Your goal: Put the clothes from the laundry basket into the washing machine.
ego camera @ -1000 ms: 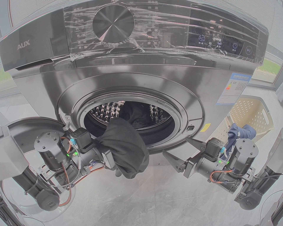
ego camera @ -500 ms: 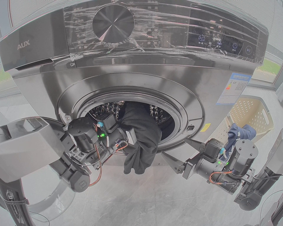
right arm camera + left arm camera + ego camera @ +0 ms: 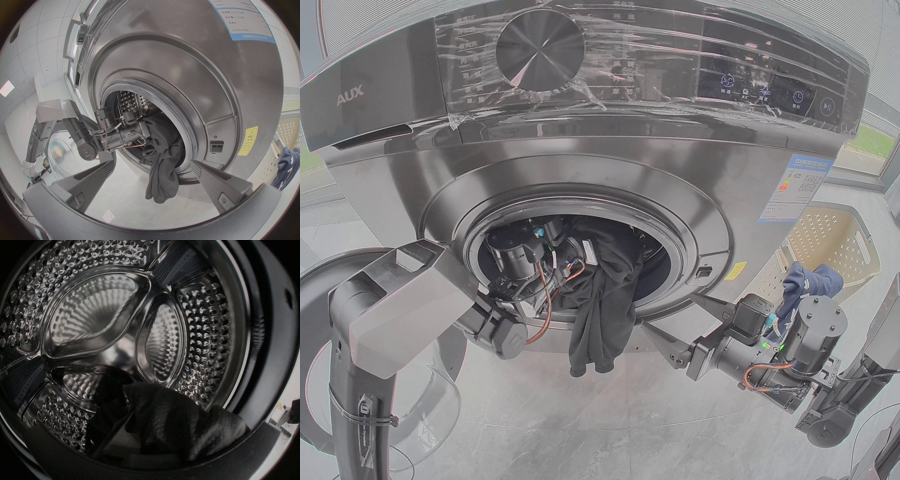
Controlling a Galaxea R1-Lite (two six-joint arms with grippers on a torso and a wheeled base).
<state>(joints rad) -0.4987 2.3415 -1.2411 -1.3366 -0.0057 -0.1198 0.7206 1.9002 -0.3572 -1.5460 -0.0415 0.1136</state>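
Observation:
The washing machine [image 3: 600, 162] stands with its round opening facing me. My left gripper [image 3: 586, 250] is inside the opening, shut on a black garment [image 3: 606, 300] that drapes over it and hides its fingers. Part of that garment lies in the drum [image 3: 103, 312]; the rest hangs out over the lower rim toward the floor, as the right wrist view shows [image 3: 162, 168]. My right gripper [image 3: 672, 310] is open and holds nothing, low in front of the machine, to the right of the opening. A blue garment [image 3: 809, 281] hangs on the beige laundry basket [image 3: 831, 237].
The machine's door [image 3: 425, 400] is swung open at the left, beside my left arm. The basket stands on the floor right of the machine, behind my right arm. Bare grey floor tiles [image 3: 625, 419] lie in front of the machine.
My left arm has pushed down and forward from in front of the door into the drum, carrying the black garment. The garment now trails over the rim. The right arm has hardly moved.

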